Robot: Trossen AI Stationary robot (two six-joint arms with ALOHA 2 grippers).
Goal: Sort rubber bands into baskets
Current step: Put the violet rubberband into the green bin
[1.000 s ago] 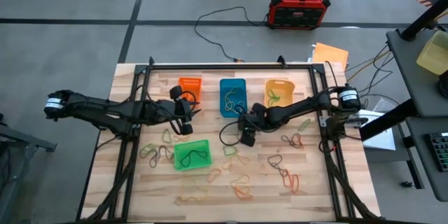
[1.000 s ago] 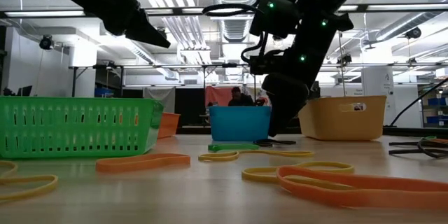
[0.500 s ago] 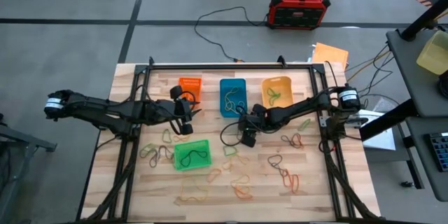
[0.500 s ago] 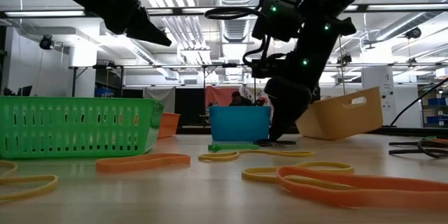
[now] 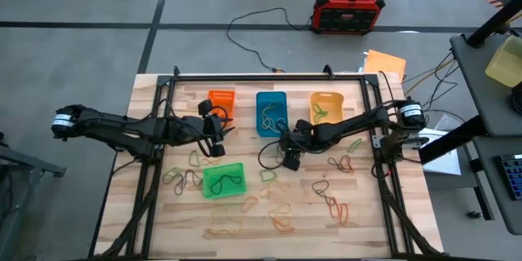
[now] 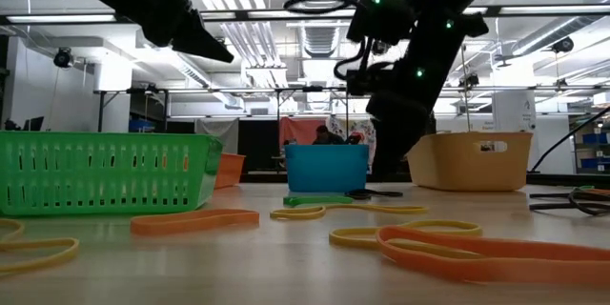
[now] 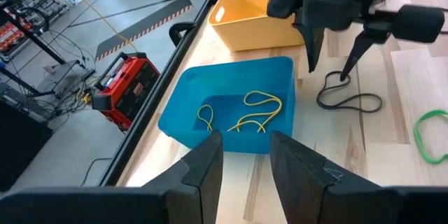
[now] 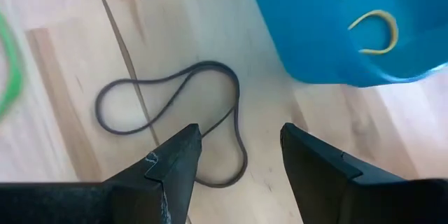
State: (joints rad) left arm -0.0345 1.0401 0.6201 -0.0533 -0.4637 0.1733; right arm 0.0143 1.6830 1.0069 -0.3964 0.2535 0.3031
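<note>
Overhead looks down, low looks level; both wrist views closely share the blue basket [image 7: 231,105].

Right gripper [image 5: 291,157] over the wooden slatted table [image 5: 359,228], just below the blue rectangular plastic basket [image 5: 272,112]. Yellow-orange plastic basket [image 5: 326,106] up and right of it; bright green plastic basket [image 5: 223,180] down-left. Left gripper [image 5: 217,140] beside the small orange plastic basket [image 5: 221,100].
</note>
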